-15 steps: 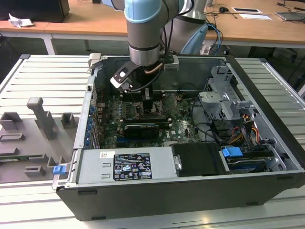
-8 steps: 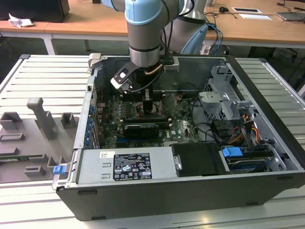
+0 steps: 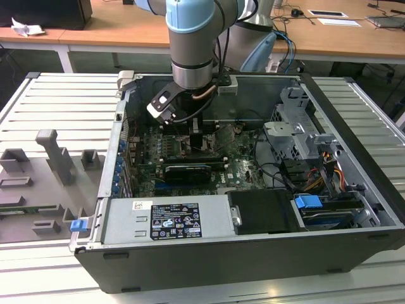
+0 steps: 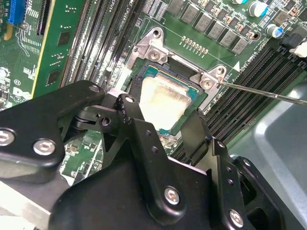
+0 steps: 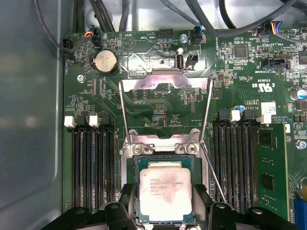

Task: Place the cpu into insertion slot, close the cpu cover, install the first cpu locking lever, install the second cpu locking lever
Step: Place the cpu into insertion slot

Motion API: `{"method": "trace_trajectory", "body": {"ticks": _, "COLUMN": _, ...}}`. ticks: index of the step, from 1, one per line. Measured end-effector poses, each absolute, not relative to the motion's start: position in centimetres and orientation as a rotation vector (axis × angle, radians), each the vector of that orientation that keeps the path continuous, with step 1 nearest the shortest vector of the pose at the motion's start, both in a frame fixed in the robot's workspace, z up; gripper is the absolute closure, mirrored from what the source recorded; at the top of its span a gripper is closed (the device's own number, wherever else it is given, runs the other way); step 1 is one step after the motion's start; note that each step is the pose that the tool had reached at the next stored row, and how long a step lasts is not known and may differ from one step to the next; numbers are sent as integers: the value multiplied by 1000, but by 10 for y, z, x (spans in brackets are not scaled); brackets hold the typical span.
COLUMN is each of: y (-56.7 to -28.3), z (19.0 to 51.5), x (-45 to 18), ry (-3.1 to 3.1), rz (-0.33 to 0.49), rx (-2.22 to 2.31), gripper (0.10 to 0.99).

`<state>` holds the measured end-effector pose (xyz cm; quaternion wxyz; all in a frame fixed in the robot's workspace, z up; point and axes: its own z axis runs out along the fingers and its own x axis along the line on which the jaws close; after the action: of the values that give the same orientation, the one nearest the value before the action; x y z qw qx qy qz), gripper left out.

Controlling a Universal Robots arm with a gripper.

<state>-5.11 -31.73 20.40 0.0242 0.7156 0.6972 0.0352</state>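
Saw the gripper (image 5: 164, 207) open wide over the cpu (image 5: 165, 189) in the first wrist view, one black finger (image 5: 127, 199) beyond each of two opposite edges. Found the cpu lying flat inside the insertion slot (image 5: 163, 159), silvery face up. Noted the cpu cover (image 5: 165, 85) standing open off its hinge at the slot's edge, bare board visible through its cut-out. Spotted one thin metal lever (image 5: 214, 173) sticking out free past the slot's corner. Flanked on both sides by long black memory slots (image 5: 93, 167) on the green motherboard (image 5: 240, 96); coin cell (image 5: 104, 61) just beyond the cover. In the exterior view, caught the arm (image 3: 193, 38) reaching down from top centre into the open computer case (image 3: 253, 266). Logged a grey power supply (image 3: 168, 221) along the case's near wall at lower centre and a drive cage (image 3: 304, 126) toward the exterior view's right. Toward the exterior view's left, grey fixtures (image 3: 57, 158) on the ribbed metal table (image 3: 63, 95); wooden desk (image 3: 114, 28) across the top of the frame.
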Motion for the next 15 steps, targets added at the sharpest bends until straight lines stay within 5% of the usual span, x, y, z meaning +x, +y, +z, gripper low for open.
{"method": "trace_trajectory", "body": {"ticks": 6, "y": -317, "z": 207, "x": -51, "ry": 2156, "rz": 107, "rx": 2214, "gripper": 498}}
{"method": "trace_trajectory", "body": {"ticks": 9, "y": -317, "z": 209, "x": -51, "ry": 2153, "rz": 94, "rx": 2209, "gripper": 749}}
{"method": "trace_trajectory", "body": {"ticks": 11, "y": -317, "z": 210, "x": -50, "ry": 2149, "rz": 81, "rx": 2205, "gripper": 812}}
{"method": "trace_trajectory", "body": {"ticks": 12, "y": -317, "z": 211, "x": -50, "ry": 2149, "rz": 78, "rx": 2204, "gripper": 933}}
{"method": "trace_trajectory", "body": {"ticks": 15, "y": -317, "z": 213, "x": -50, "ry": 2147, "rz": 71, "rx": 2201, "gripper": 980}}
